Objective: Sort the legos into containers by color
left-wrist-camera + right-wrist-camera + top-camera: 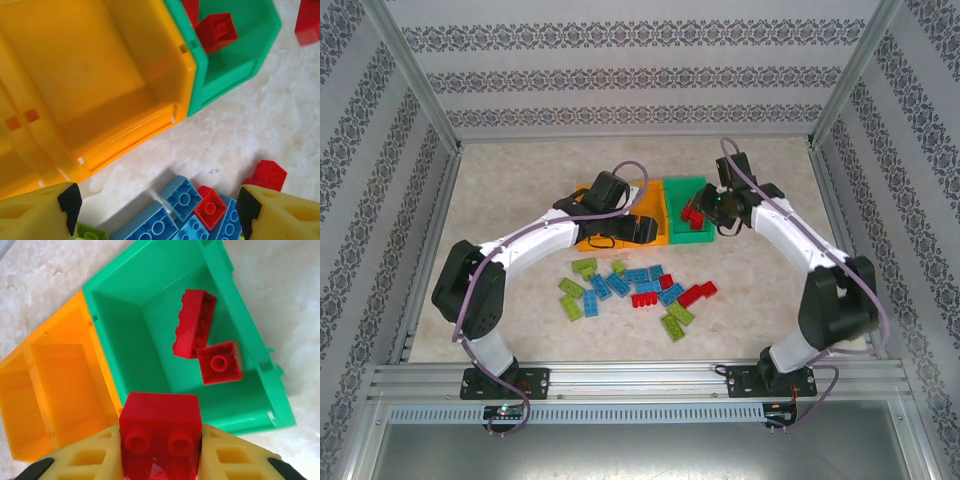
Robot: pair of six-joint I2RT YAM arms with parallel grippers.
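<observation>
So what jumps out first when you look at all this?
The right claw grips a red brick above the green bin, where two red bricks already lie. In front of it, a bright heap of lime, blue and red bricks sits on the table, with the left claw open above its edge.

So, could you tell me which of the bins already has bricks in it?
The green bin, at the row's right end: two red bricks lie in it, while the orange bin beside it looks bare inside.
</observation>
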